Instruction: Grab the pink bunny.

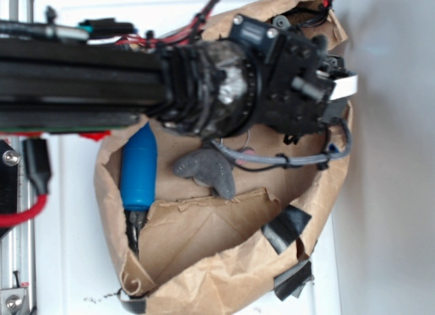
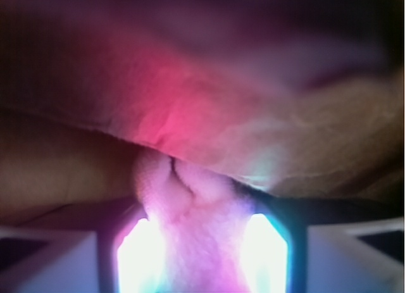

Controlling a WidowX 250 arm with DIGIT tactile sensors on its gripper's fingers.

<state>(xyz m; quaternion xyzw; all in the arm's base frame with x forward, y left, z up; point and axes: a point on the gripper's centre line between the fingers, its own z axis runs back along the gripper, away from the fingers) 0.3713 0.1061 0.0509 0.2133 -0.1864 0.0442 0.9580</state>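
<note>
In the wrist view the pink bunny (image 2: pixel 202 242) fills the space between my gripper (image 2: pixel 202 255) fingers. It is a soft pink plush pinched into a narrow column between two glaring pads (image 2: pixel 136 255), with stubby parts bulging out past the tips. The gripper is shut on it. In the exterior view the black gripper (image 1: pixel 319 90) hangs over the upper right part of the brown paper bag (image 1: pixel 204 260). The bunny itself is hidden under the gripper there.
A grey plush animal (image 1: pixel 207 169) lies in the bag's middle, and a blue cylinder (image 1: pixel 139 167) lies along its left side. Crumpled paper walls with black tape (image 1: pixel 285 230) ring the bag. A grey cable (image 1: pixel 285 162) loops below the wrist.
</note>
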